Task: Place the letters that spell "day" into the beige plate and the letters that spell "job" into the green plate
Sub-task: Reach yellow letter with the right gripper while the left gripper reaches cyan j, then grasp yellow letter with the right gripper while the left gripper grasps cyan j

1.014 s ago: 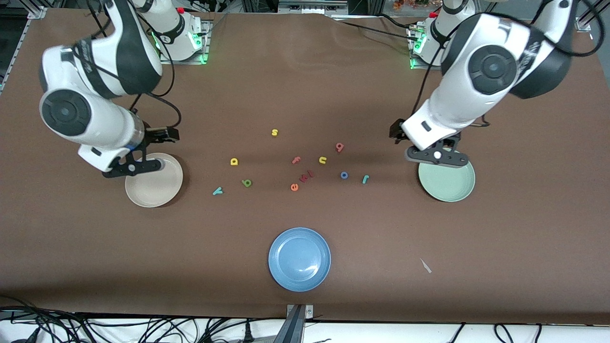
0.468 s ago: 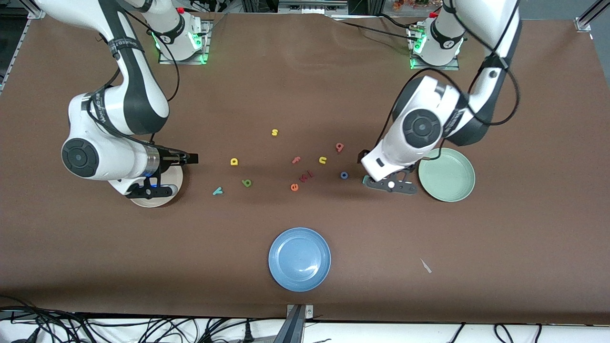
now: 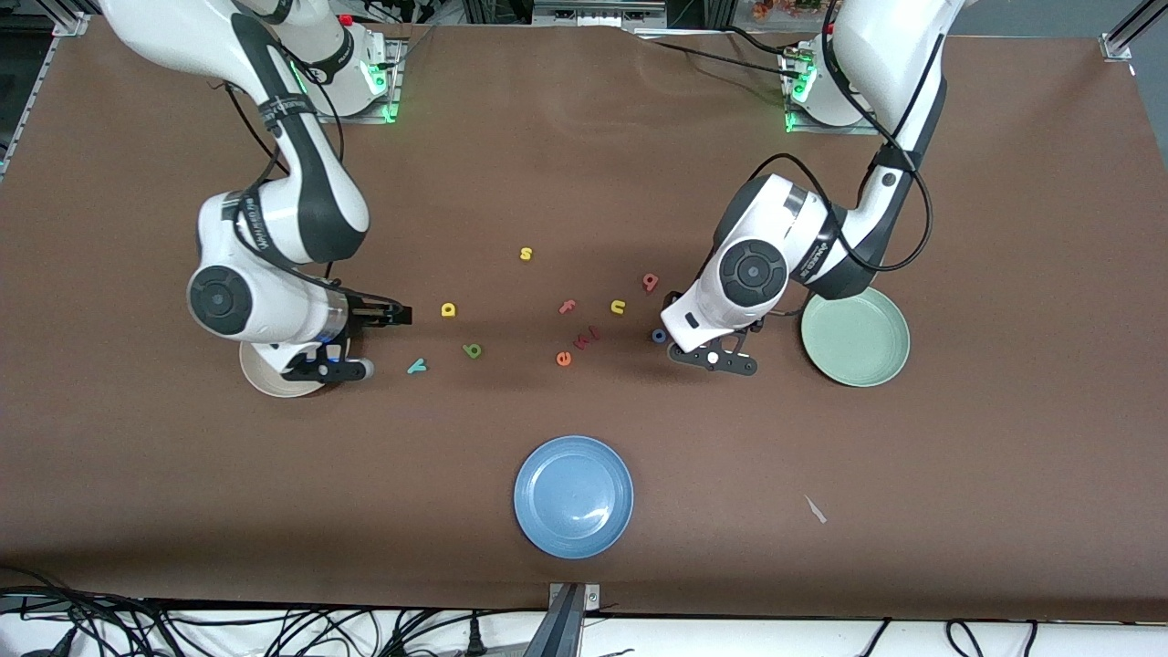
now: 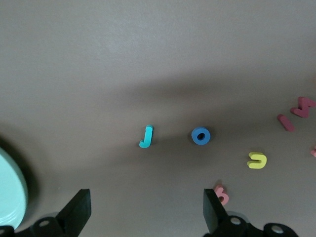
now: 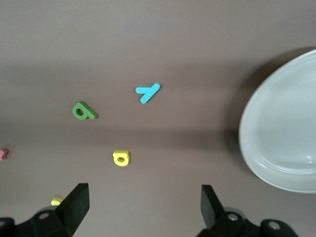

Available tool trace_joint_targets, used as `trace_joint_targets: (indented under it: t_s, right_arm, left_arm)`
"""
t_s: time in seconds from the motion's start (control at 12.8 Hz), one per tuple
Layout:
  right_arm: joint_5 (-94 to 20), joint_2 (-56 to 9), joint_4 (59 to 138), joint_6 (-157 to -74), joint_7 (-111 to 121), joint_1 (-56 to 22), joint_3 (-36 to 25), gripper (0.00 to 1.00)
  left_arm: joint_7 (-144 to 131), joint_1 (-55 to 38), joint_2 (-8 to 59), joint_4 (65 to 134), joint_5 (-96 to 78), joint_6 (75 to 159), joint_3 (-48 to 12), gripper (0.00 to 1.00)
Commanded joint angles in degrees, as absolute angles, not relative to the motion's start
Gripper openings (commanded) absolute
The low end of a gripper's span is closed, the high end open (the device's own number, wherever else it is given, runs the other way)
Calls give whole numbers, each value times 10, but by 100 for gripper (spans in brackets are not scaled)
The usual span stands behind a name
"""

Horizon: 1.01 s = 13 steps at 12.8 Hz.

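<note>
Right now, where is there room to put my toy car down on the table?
Bare table lies on either side of the blue plate, and between the two arm bases. The middle is crowded with letters, from the y to the o. Both open grippers hang there too.

White arms w/ black joints, black cables, black tools, green base lights.

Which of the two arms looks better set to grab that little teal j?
The left arm. Its open left gripper hangs right over the teal j, beside the green plate. The open right gripper is at the beige plate, at the table's right-arm end, closer to the teal y.
</note>
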State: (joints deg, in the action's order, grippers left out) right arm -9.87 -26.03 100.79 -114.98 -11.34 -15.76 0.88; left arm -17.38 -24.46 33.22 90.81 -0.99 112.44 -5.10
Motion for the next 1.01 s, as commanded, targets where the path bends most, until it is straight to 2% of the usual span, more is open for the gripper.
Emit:
trace_joint_targets:
  t_s: [0.0,0.08,0.39,0.7,0.78,0.86,0.94]
  right_arm:
    - [-105,-203,1142,-1288,-152,-158,45,100]
    - [-97,-198,1172,-1332,-169,-158,60,100]
    - [-88,-213,1185,-1351,-175,-188,61,100]
    - [-42,-246,1184,-1382,-175,-193,61,99]
    - [-38,-251,1184,-1389,-175,-193,61,96]
    - [-26,-260,1183,-1398,-175,-193,62,93]
    - [-24,-267,1183,-1404,-175,-193,62,93]
  left_arm:
    - [-170,-258,347,902,38,1132,-47,100]
    - [-170,-261,352,902,60,1134,-47,100]
    - [-164,-261,372,905,66,1160,-47,100]
    - [-164,-257,373,976,65,1265,-47,100]
    - [-164,-256,373,984,65,1277,-47,99]
    - [-164,-256,374,984,64,1281,-47,98]
    - [-164,-255,374,984,59,1281,-47,92]
